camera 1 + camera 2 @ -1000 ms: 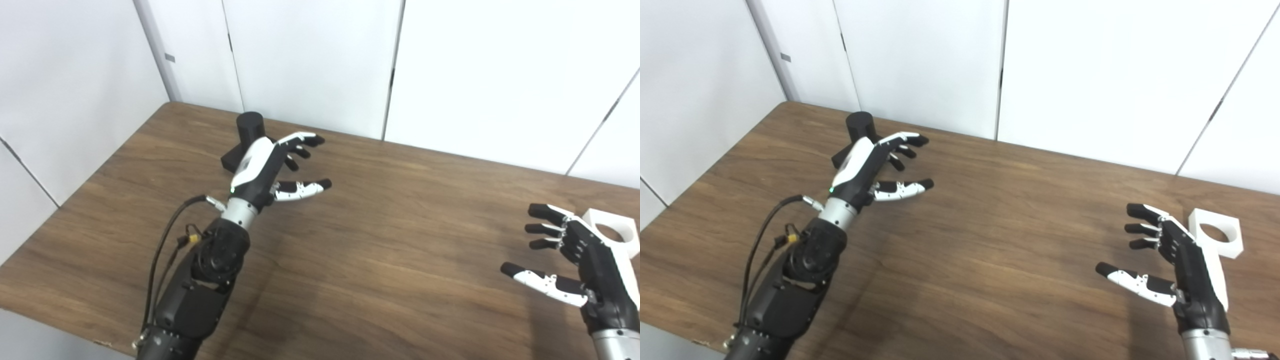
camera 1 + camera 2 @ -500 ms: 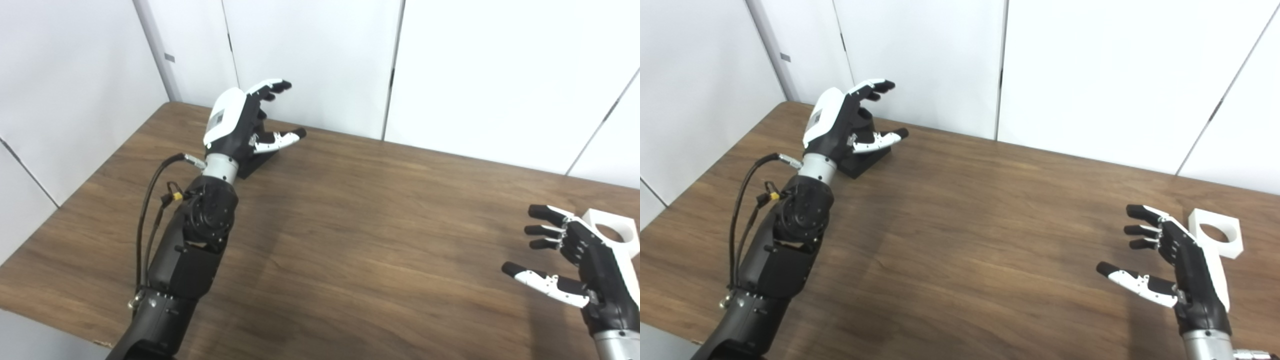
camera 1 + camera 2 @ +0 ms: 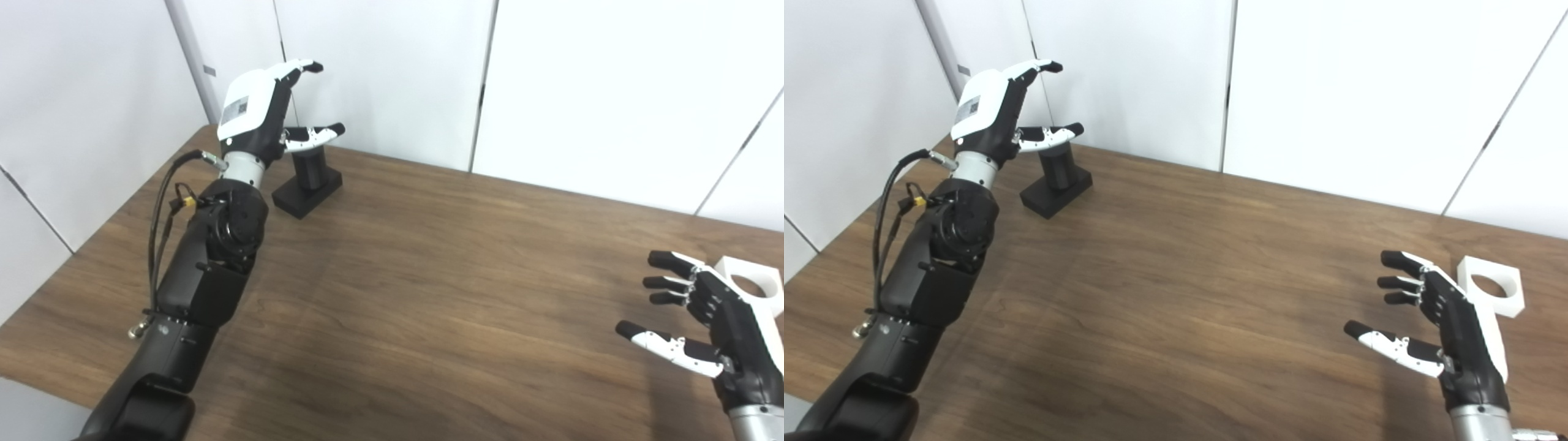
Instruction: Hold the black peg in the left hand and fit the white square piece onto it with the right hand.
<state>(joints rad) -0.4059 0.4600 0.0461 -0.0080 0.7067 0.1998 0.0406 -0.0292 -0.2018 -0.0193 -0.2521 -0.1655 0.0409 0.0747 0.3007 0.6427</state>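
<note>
The black peg, a short cylinder on a square base, stands upright on the brown table near its far left corner. My left hand hovers open above and just left of the peg, fingers spread, thumb over the peg's top, holding nothing. The white square piece, with a round hole through it, lies flat at the table's right side. My right hand floats open just in front and left of it, palm facing left, not touching it.
White wall panels rise right behind the table's far edge and along its left side. The left arm stretches diagonally over the table's left part.
My left hand has risen and swung back-left, from low in front of the peg to above it, uncovering the peg. The right hand and the white piece have stayed put.
</note>
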